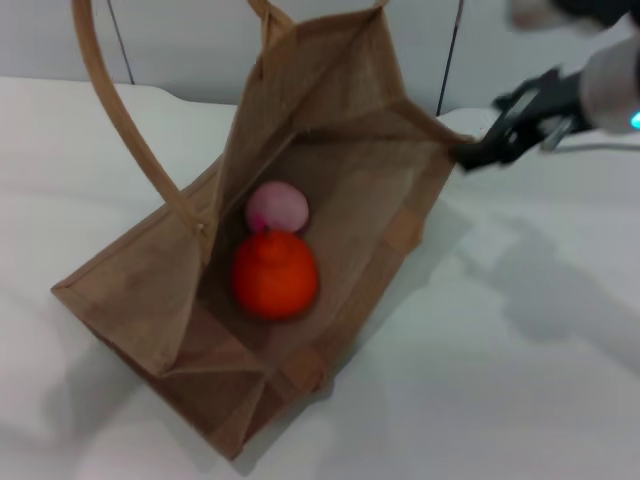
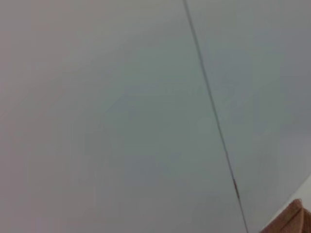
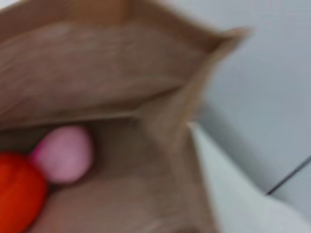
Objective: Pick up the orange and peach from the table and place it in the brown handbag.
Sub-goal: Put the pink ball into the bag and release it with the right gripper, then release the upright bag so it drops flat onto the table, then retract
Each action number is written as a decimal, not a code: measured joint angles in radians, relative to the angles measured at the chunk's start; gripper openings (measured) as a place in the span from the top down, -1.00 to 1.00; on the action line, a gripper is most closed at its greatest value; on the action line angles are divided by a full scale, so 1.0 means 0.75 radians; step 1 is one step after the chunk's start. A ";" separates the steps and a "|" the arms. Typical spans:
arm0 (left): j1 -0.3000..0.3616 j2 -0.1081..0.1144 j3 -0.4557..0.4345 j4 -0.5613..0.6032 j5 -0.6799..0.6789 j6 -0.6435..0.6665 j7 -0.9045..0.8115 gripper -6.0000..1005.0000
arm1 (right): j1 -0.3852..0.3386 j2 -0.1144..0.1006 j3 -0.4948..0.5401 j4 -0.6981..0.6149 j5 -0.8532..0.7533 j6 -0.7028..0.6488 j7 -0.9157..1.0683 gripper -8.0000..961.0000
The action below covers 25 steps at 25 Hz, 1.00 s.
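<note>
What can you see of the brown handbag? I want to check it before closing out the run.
The brown handbag is a tan woven tote, jute by its look, lying open on its side on the white table. One long curved handle arches up on the robot's left. Inside lie the orange and the peach, touching. The right gripper sits at its far right rim corner.

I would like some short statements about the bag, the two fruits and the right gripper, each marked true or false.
1. The orange lies inside the brown handbag. True.
2. The peach lies on the table outside the bag. False: it is inside, touching the orange.
3. The right gripper holds the peach. False: it holds no fruit and is at the bag's rim corner.
4. The peach is smaller than the orange. True.
5. The handbag is closed. False: its mouth is open.
</note>
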 joint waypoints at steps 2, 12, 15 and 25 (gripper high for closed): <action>0.002 0.000 -0.001 -0.021 -0.002 0.016 0.000 0.69 | -0.021 -0.002 0.056 0.002 0.001 -0.058 -0.011 -0.72; -0.014 0.003 -0.011 -0.092 -0.070 0.025 0.046 0.68 | -0.022 -0.006 0.314 0.157 0.010 -0.184 -0.079 -0.71; -0.023 0.003 -0.006 -0.104 -0.082 0.025 0.047 0.68 | 0.009 -0.006 0.318 0.218 0.008 -0.186 -0.087 -0.71; -0.051 0.000 -0.043 -0.249 -0.287 0.044 0.091 0.15 | 0.054 -0.005 0.314 0.313 0.007 -0.228 -0.097 -0.71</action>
